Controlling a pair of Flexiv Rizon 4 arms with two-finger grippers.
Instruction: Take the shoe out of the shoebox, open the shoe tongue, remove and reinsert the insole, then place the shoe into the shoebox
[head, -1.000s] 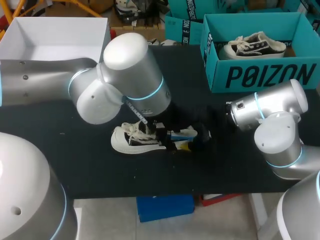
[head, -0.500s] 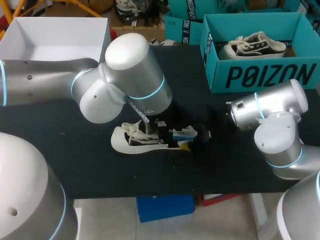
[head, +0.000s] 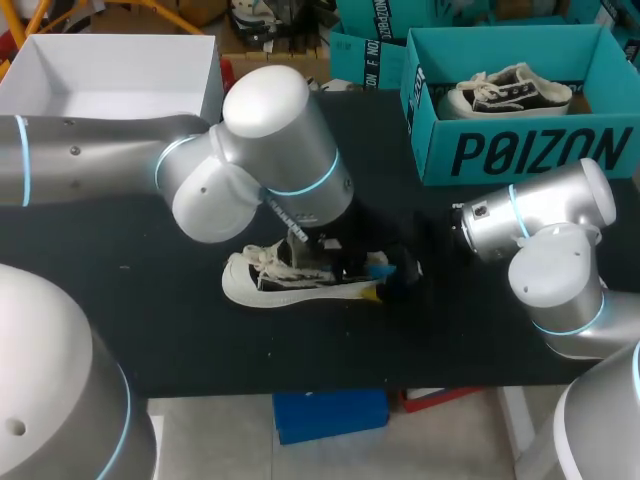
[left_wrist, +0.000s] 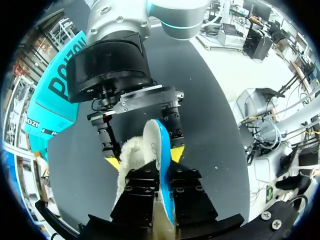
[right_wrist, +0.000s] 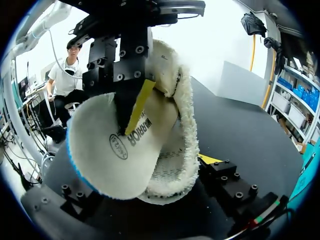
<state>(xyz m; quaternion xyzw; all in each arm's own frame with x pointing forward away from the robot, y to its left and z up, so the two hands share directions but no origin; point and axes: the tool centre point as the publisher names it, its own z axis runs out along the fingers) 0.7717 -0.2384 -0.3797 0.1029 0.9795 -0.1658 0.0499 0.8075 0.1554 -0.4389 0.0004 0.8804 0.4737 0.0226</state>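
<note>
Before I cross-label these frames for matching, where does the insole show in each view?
Head view: insole at the shoe's heel end, mid-table.
Left wrist view: insole edge-on, upright against the shoe's fleecy lining.
Right wrist view: insole broadside, pale oval in front of the shoe.
Shared landmark: the shoe.

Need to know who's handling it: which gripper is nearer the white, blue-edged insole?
Left. The left gripper pinches the white, blue-edged foam insole sticking out of the white sneaker; the right gripper sits at the sneaker's heel.
</note>
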